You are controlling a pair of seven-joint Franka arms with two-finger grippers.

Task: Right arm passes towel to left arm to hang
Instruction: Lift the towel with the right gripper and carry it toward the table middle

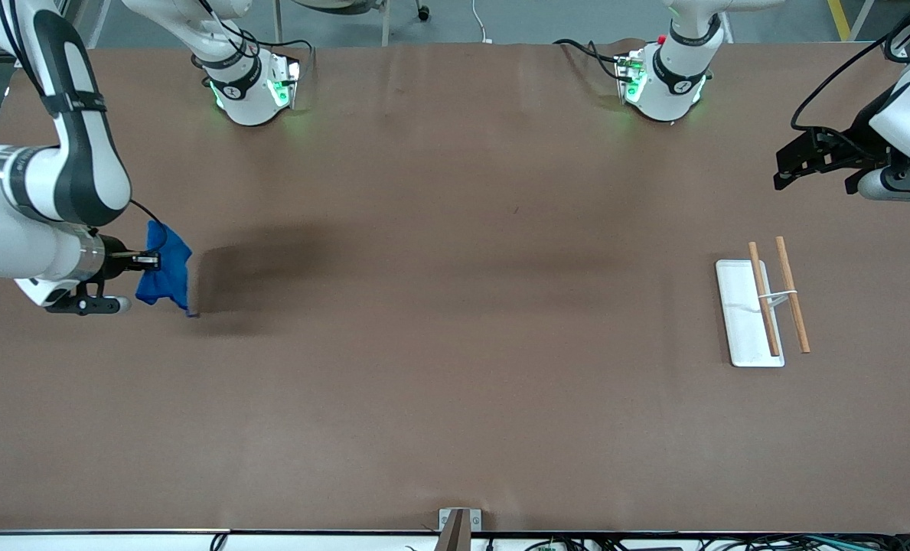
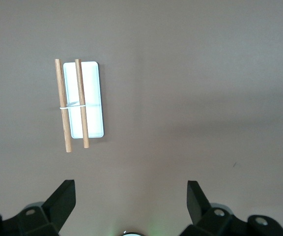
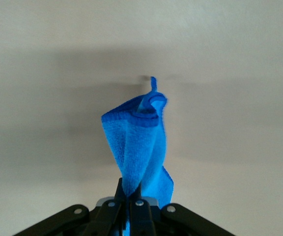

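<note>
From the front camera, the right gripper is up over the right arm's end of the brown table, its fingers pinched on the upper edge of the towel, a bright blue soft cloth that hangs bunched below them with a lower corner just at the tabletop. The left gripper hovers over the left arm's end of the table, its arm waiting. Below it in this view, nearer the camera, stands a rack: a white rectangular base with two parallel wooden rods joined by a thin white crosspiece.

In the left wrist view, the left gripper shows its two black fingers spread wide with nothing between them. The white-based rack lies on the table ahead of the fingertips, well apart from them.

In the right wrist view, the right gripper has its jaws closed tight on the blue towel, which extends from them in twisted folds, darker hem showing at the end away from the fingers, where a small thread tail sticks out.
</note>
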